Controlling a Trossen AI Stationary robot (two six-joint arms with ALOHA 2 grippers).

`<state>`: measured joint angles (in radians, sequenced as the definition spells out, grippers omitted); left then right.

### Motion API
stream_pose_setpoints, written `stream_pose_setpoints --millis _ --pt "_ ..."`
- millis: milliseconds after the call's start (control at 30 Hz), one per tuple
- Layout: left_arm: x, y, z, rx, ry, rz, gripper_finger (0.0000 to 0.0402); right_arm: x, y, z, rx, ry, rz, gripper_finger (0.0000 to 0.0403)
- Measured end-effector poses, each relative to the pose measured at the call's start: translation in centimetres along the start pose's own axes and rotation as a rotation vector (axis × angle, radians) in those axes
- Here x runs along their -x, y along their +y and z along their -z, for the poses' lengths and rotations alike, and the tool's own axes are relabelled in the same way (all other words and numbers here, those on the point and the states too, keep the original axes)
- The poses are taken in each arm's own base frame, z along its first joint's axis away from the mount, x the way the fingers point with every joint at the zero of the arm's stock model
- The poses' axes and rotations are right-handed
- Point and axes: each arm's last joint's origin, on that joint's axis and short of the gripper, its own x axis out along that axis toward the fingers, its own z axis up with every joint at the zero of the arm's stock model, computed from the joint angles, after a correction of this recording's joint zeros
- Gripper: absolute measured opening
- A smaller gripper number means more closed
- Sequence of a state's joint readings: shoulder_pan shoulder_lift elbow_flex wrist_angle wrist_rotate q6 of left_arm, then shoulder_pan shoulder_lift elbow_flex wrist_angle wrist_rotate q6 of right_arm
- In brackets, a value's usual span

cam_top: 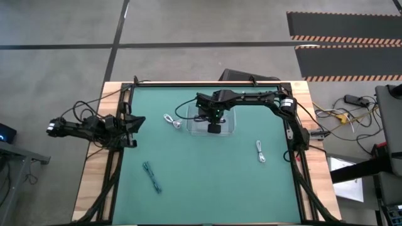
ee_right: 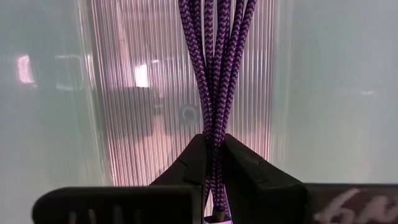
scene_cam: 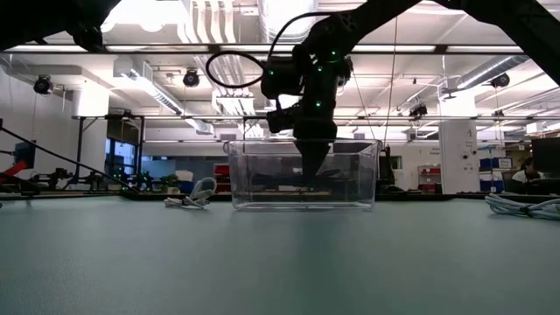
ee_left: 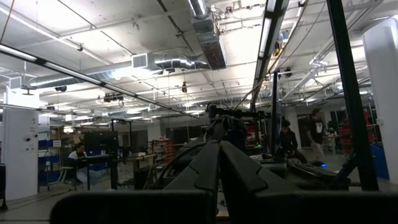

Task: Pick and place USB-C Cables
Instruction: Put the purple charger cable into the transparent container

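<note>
Green bench [cam_top: 207,182]. Clear bin [cam_top: 231,129] at 12 o'clock; right end effector [ee_right: 213,163] inside it, clamped on purple braided cable [ee_right: 214,74]. Left end effector [ee_left: 219,163] closed, at 9. White cables [cam_top: 173,121] at 11, [cam_top: 260,151] at 3; teal cable [cam_top: 151,176] at 7.

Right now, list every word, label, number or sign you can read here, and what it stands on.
No text can be read.
White marks on the right gripper, whose jaws clamp the braided cable: too blurred to read.
Clear bin, green table: no writing visible.
</note>
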<state>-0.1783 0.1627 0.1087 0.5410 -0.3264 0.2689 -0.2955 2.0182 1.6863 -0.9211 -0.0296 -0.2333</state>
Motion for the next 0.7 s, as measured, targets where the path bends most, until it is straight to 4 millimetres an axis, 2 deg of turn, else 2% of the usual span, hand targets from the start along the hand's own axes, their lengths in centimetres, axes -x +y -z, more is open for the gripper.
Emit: stream_pose_setpoints --millis 700 --pt "0.0 0.0 0.01 0.0 0.001 0.0 0.0 -0.1 -0.01 -0.11 0.013 -0.017 -0.002 0.0023"
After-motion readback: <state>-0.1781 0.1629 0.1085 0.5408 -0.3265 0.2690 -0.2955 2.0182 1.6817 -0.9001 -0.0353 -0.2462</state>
